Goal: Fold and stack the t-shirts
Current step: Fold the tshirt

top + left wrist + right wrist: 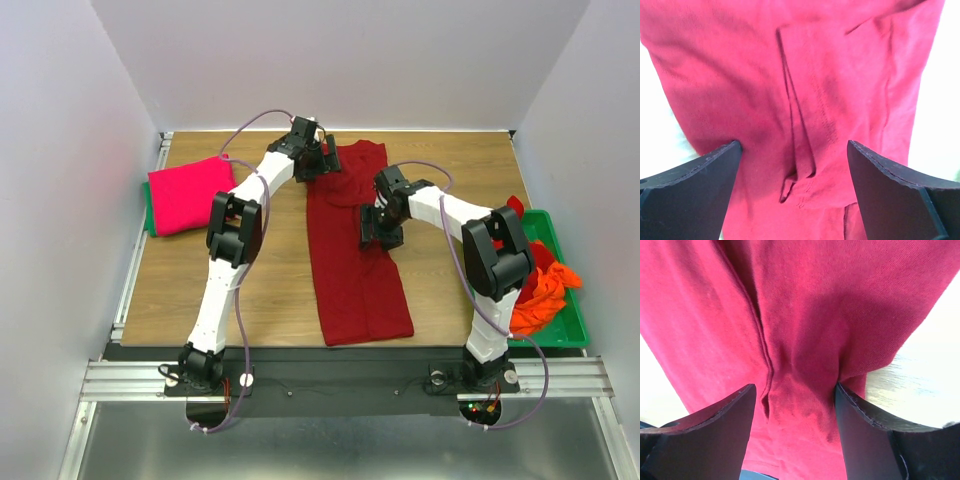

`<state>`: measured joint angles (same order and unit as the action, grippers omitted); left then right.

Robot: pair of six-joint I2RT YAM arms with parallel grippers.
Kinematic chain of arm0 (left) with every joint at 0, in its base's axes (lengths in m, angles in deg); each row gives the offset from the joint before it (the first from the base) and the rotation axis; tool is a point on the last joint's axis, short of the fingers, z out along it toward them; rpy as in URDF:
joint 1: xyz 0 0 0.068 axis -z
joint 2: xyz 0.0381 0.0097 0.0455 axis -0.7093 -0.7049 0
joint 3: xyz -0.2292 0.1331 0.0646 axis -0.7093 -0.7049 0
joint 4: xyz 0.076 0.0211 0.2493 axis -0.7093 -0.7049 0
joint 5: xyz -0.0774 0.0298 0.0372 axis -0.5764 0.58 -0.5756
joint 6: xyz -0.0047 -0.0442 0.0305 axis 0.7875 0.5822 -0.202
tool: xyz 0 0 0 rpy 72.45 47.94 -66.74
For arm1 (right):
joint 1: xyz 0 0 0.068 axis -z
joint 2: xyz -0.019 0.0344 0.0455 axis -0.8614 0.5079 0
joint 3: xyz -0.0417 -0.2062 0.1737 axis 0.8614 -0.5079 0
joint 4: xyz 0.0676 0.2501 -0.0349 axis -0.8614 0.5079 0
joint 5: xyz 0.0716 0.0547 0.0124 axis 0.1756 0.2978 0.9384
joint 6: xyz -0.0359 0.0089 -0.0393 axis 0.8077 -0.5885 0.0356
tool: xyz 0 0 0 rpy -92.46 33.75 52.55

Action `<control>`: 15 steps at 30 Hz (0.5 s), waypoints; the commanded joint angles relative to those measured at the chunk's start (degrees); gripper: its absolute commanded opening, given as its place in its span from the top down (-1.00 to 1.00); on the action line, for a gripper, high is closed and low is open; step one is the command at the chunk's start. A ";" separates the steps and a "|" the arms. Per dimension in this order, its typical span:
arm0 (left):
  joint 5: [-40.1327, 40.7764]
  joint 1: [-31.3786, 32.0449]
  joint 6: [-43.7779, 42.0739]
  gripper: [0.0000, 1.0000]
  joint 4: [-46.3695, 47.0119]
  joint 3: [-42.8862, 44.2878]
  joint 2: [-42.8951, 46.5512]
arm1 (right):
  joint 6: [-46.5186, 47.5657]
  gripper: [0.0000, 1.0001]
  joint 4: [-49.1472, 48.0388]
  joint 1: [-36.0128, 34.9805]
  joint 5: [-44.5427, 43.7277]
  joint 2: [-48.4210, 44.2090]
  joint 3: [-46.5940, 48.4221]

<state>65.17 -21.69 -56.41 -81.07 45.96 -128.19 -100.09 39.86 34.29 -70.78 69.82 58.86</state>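
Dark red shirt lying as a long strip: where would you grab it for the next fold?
Probably the near-end corners of the dark red shirt, both at once, coming down from above. It lies flat as a narrow strip running near to far, so lifting that end carries it over the far half.

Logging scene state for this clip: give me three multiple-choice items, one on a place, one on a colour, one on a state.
1. Where does the pink t-shirt lie?
A. left side of the table
B. its right edge
C. its near edge

2. What colour is the tray at the right?
A. blue
B. green
C. white

3. How does the dark red t-shirt lie?
A. crumpled heap
B. hanging off the table
C. folded into a long strip

Answers: 1 A, it sits folded near the left edge. 2 B, its rim is plainly green. 3 C, it runs as a narrow strip mid-table.
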 commanded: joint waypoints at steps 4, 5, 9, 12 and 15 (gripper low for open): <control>-2.75 -0.19 -2.34 -0.97 3.67 3.41 7.86 | 0.02 -0.38 3.11 -0.30 -5.74 -6.54 5.65; -2.75 -0.19 -2.43 -0.97 3.67 2.89 8.65 | 0.19 -0.38 3.46 -0.39 -7.05 -6.98 6.18; -2.67 0.42 -3.40 -0.97 3.32 -4.29 14.27 | 1.68 -0.38 3.47 -0.30 -7.76 -7.51 6.53; -2.66 0.95 -3.31 -0.97 3.40 -11.60 17.09 | 2.65 -0.38 3.29 -0.30 -6.54 -5.67 7.32; -3.53 2.61 -3.13 -0.95 4.02 -17.92 19.11 | 3.97 -0.37 2.15 -0.30 -6.62 -3.47 8.72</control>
<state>63.01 -20.97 -58.46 -78.47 34.29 -113.78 -98.59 42.63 34.29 -76.60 64.34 64.74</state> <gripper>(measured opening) 0.981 0.689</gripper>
